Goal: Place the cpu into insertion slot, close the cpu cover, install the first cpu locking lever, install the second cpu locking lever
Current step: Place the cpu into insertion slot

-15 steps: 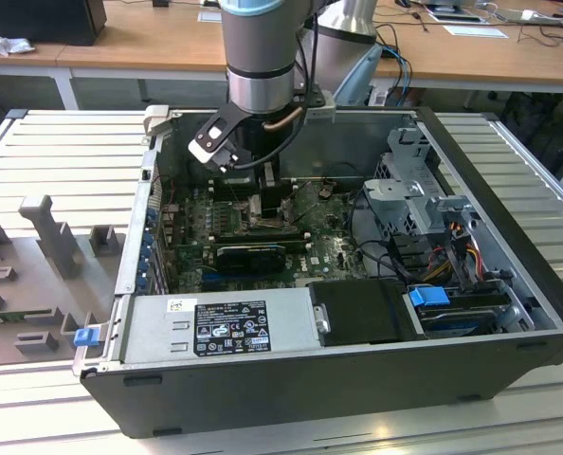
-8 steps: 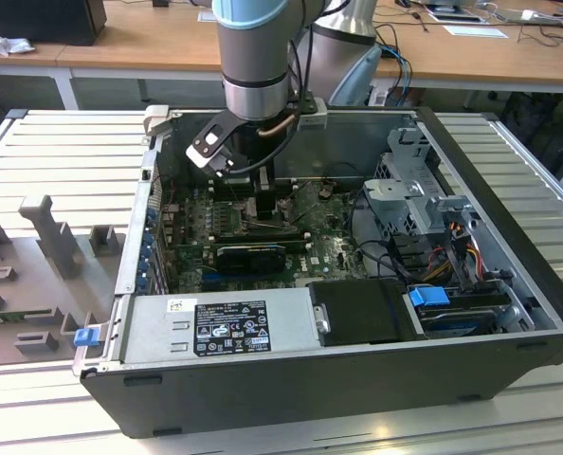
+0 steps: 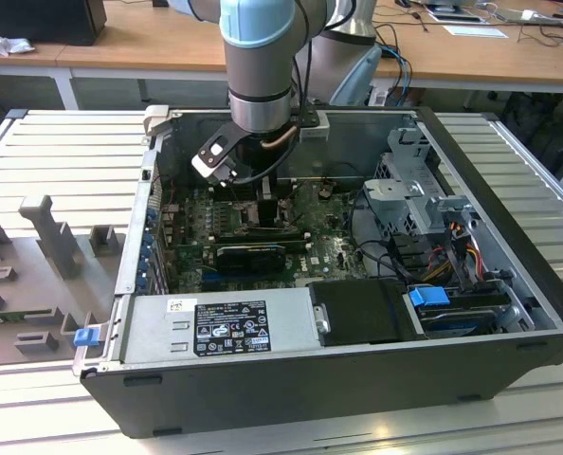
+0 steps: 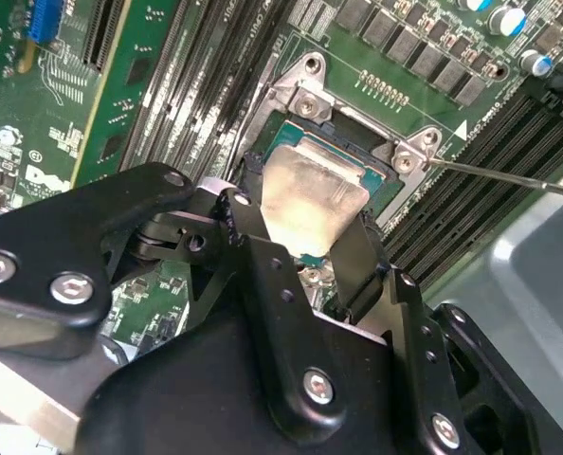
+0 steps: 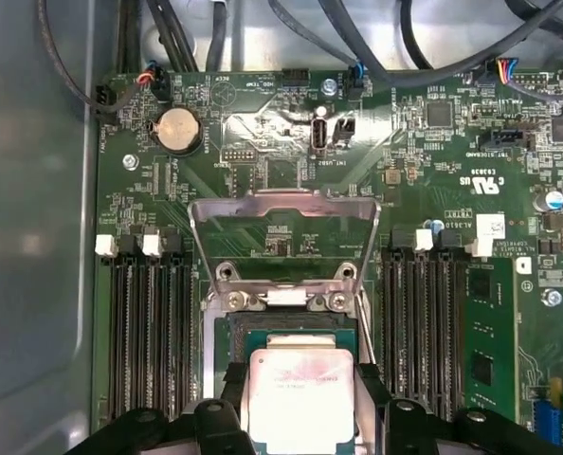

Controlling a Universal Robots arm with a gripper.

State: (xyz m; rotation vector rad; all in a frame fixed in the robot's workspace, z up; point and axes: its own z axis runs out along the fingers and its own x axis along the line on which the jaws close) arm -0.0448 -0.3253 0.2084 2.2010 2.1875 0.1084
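Note:
My gripper (image 3: 263,204) reaches down into the open computer case onto the green motherboard (image 3: 331,248). In both wrist views its black fingers (image 5: 232,384) sit on two opposite sides of the cpu (image 5: 300,403), a silver-topped square chip with a green edge. The gripper (image 4: 310,216) is shut on the cpu (image 4: 310,185). The chip lies inside the black frame of the insertion slot (image 5: 223,332); I cannot tell if it is fully seated. The cpu cover (image 5: 281,203), a silvery frame, stands swung open at the slot's far side. A thin metal locking lever (image 4: 509,176) sticks out beside the slot.
Long black memory slots (image 5: 144,332) run along both sides of the socket (image 5: 424,322). Cables (image 5: 357,38) hang along the board's far edge. In the exterior view, a grey power supply (image 3: 225,327), a drive cage (image 3: 414,185) and the case walls (image 3: 144,190) hem in the board.

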